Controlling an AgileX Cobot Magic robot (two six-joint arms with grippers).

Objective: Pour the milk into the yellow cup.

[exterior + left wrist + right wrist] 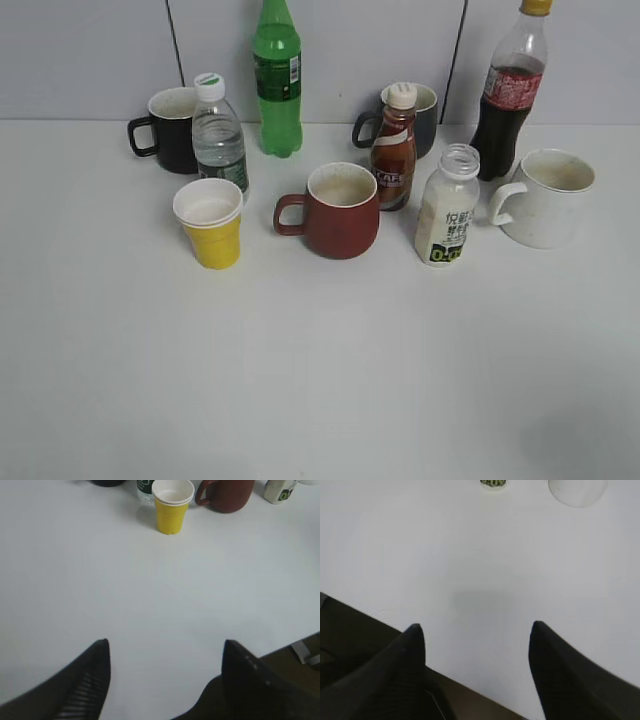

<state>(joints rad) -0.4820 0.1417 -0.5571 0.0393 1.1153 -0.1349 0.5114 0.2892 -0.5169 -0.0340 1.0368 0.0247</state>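
Right of the dark red mug (340, 211) stands the milk (446, 206), uncapped; right gripper (476, 630) (fingers apart, like the left gripper (165, 647)) should grasp its body upright, then carry it to the yellow cup (210, 222)

- Right wrist view, top edge: only the milk's (493, 483) label base and the white mug's base show.
- Exterior view, upper right: cola bottle (508, 95) cap is cropped.

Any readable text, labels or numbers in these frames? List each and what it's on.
"CAFE", roughly, blurred: brown coffee bottle.
"0": bottom band of milk bottle; the dark green characters above it are too blurred to read.
Green soda bottle, cola bottle, water bottle: labels unreadable.
Cups and mugs: no text.
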